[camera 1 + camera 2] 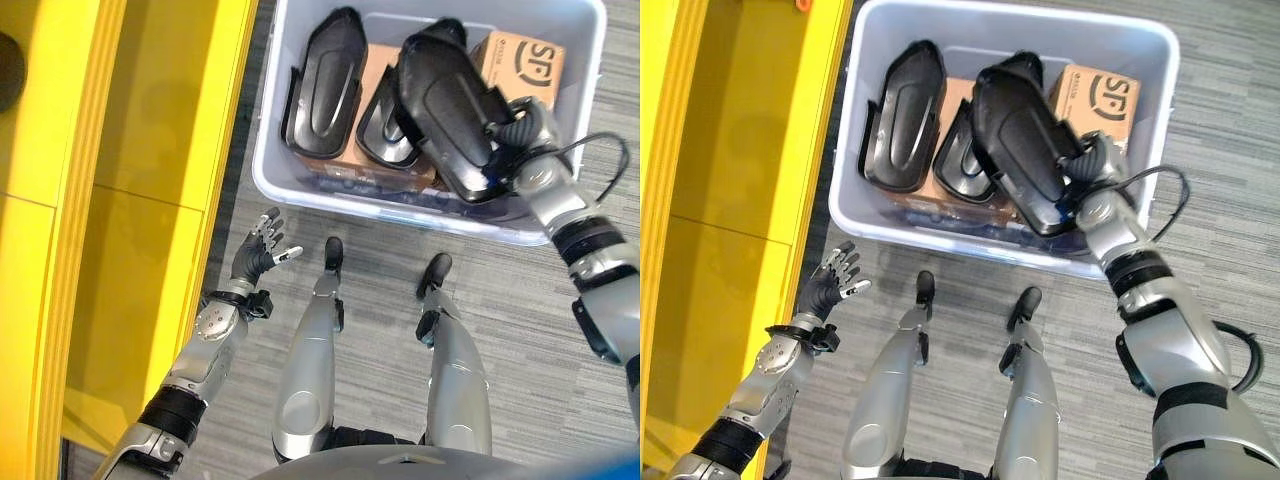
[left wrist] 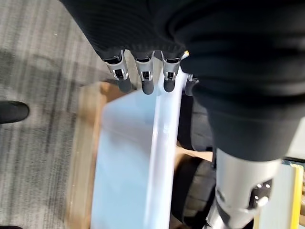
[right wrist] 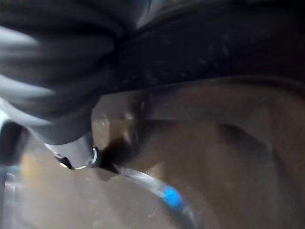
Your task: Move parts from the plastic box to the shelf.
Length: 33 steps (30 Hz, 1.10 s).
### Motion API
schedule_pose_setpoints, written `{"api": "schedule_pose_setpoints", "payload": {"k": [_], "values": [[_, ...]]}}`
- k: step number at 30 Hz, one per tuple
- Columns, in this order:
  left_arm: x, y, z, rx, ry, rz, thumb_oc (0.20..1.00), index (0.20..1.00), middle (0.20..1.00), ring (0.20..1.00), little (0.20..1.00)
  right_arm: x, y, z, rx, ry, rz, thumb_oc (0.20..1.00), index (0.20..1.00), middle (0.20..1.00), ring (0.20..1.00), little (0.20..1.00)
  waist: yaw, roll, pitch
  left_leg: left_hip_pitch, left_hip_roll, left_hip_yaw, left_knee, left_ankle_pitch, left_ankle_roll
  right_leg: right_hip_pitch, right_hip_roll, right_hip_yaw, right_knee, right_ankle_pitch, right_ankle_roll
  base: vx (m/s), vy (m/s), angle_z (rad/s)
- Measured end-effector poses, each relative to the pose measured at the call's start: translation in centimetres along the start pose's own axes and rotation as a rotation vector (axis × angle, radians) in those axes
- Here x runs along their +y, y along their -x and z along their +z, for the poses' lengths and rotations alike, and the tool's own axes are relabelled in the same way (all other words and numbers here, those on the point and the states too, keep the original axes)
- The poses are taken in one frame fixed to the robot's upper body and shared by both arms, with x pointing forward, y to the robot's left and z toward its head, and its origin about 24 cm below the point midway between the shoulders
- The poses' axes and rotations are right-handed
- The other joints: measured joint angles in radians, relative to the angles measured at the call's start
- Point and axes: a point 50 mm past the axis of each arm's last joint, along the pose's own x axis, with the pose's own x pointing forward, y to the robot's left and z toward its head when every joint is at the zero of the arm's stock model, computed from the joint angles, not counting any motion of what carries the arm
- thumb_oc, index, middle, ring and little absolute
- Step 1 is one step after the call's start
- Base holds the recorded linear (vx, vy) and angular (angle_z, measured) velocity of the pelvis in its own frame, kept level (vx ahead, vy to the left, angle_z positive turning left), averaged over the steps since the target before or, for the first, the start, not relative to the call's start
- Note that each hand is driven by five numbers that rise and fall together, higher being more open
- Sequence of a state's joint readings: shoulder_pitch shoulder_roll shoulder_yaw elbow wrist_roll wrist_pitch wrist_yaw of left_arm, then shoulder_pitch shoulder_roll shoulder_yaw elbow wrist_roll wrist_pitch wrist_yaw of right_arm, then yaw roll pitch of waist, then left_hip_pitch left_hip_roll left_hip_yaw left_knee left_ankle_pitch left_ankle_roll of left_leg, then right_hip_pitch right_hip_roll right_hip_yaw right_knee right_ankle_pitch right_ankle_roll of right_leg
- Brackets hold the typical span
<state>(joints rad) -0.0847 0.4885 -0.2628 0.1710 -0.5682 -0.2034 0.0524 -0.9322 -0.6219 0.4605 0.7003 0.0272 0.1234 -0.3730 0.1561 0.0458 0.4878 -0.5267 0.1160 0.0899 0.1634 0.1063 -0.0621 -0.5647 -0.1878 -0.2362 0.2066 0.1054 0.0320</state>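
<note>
1. Leftmost, we see the yellow shelf running along the floor, its near edge just beside our left hand, which hangs with fingers spread and relaxed, holding nothing.
2. Next, the plastic box sits on the floor past the shelf, with two black parts lying at its left side on cardboard boxes.
3. Rightward, our right hand grips the near end of a third part, tilted up above the box's right half; we judge its fingers curled round it, though they are largely hidden.
4. To do this lift well, we should keep the grip firm, clear the box rim, then swing left toward the shelf.
5. Each part is a long, black, glossy moulded shell with a rounded end and raised ridges.
</note>
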Motion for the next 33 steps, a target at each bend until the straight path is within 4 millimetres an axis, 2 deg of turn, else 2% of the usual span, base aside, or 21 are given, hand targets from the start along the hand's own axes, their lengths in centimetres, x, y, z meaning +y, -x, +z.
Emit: {"api": "schedule_pose_setpoints", "payload": {"k": [3, 4, 6, 13, 18, 23, 26, 29, 31, 33], "values": [[0.7, 0.4, -0.2, 0.004, 0.008, 0.037, 1.0, 1.0, 1.0, 1.0, 1.0, 1.3, 1.6, 0.3, -0.047, -0.097, 0.01, 0.2, 0.2, 0.2, 0.2, 0.2, -0.008, -0.005, 0.004, 0.077, 0.001, 0.018, -0.034, 0.001, -0.001, 0.059, 0.006, 0.017, -0.026, 0.008, 0.002, 0.02, 0.038, -0.19], [1.1, 0.8, -0.5, 0.016, 0.01, 0.068, 1.0, 1.0, 1.0, 1.0, 1.0, 2.3, 2.6, 0.1, -0.061, -0.153, 0.025, 0.2, 0.2, 0.2, 0.2, 0.2, -0.013, -0.007, 0.005, 0.132, 0.001, 0.034, -0.059, 0.002, -0.002, 0.105, 0.011, 0.024, -0.046, 0.012, 0.002, -0.01, 0.043, -0.3], [1.5, 0.9, -0.4, 0.012, 0.013, 0.089, 1.0, 1.0, 1.0, 1.0, 1.0, 2.1, 2.7, 1.0, -0.092, -0.212, -0.001, 0.2, 0.2, 0.2, 0.2, 0.2, -0.034, -0.004, 0.008, 0.196, 0.002, 0.045, -0.096, 0.006, 0.001, 0.16, 0.015, 0.028, -0.077, 0.016, 0.01, 0.07, 0.066, -0.16], [2.4, 2.6, -2.6, 0.086, 0.05, 0.165, 1.0, 1.0, 1.0, 1.0, 1.0, 1.2, 2.6, 1.9, -0.116, -0.279, -0.017, 0.2, 0.2, 0.2, 0.2, 0.2, -0.026, 0.026, 0.018, 0.371, 0.003, 0.056, -0.152, 0.0, -0.001, 0.334, 0.025, 0.026, -0.135, 0.017, 0.017, 0.08, 0.063, -0.02], [2.4, 3.7, -4.1, 0.134, 0.093, 0.212, 1.0, 1.0, 1.0, 1.0, 1.0, 1.6, 3.3, 3.1, -0.162, -0.344, 0.027, 0.2, 0.2, 0.2, 0.2, 0.2, -0.024, 0.04, 0.016, 0.444, 0.004, 0.055, -0.17, -0.006, -0.006, 0.418, 0.025, 0.017, -0.17, 0.019, 0.021, 0.09, 0.056, 0.04], [2.3, 4.7, -5.3, 0.164, 0.115, 0.246, 1.0, 1.0, 1.0, 1.0, 1.0, 2.5, 3.9, 2.3, -0.116, -0.432, 0.084, 0.2, 0.2, 0.2, 0.2, 0.2, -0.004, 0.045, 0.014, 0.477, 0.001, 0.042, -0.181, -0.008, -0.008, 0.466, 0.023, 0.001, -0.195, 0.021, 0.023, 0.06, 0.092, 0.08], [2.5, 5.5, -5.8, 0.178, 0.126, 0.275, 1.0, 1.0, 1.0, 1.0, 1.0, 4.5, 4.8, 2.4, -0.064, -0.588, 0.186, 0.2, 0.2, 0.2, 0.2, 0.2, 0.001, 0.047, 0.011, 0.49, -0.005, 0.04, -0.181, -0.012, -0.006, 0.49, 0.016, -0.012, -0.199, 0.019, 0.026, 0.07, 0.162, 0.11], [2.5, 5.9, -6.2, 0.172, 0.15, 0.305, 1.0, 1.0, 1.0, 1.0, 1.0, 6.7, 6.5, 2.6, -0.04, -0.691, 0.298, 0.2, 0.2, 0.2, 0.2, 0.2, 0.008, 0.051, -0.01, 0.51, -0.012, 0.031, -0.183, -0.019, 0.002, 0.519, 0.003, -0.025, -0.202, 0.016, 0.033, 0.07, 0.191, 0.16], [2.8, 6.1, -6.1, 0.166, 0.151, 0.322, 1.0, 1.0, 1.0, 1.0, 1.0, 8.2, 8.0, 3.7, -0.056, -0.747, 0.377, 0.2, 0.2, 0.2, 0.2, 0.2, 0.026, 0.046, -0.042, 0.511, -0.025, 0.031, -0.18, -0.025, 0.009, 0.525, -0.01, -0.026, -0.204, 0.017, 0.038, 0.07, 0.305, 0.07], [3.2, 6.4, -6.1, 0.159, 0.147, 0.354, 1.0, 1.0, 1.0, 1.0, 1.0, 9.7, 9.7, 5.0, -0.067, -0.808, 0.469, 0.2, 0.2, 0.2, 0.2, 0.2, 0.026, 0.033, -0.066, 0.532, -0.043, 0.029, -0.178, -0.041, 0.02, 0.557, -0.029, -0.032, -0.207, 0.011, 0.052, 0.05, 0.275, 0.11]]}}
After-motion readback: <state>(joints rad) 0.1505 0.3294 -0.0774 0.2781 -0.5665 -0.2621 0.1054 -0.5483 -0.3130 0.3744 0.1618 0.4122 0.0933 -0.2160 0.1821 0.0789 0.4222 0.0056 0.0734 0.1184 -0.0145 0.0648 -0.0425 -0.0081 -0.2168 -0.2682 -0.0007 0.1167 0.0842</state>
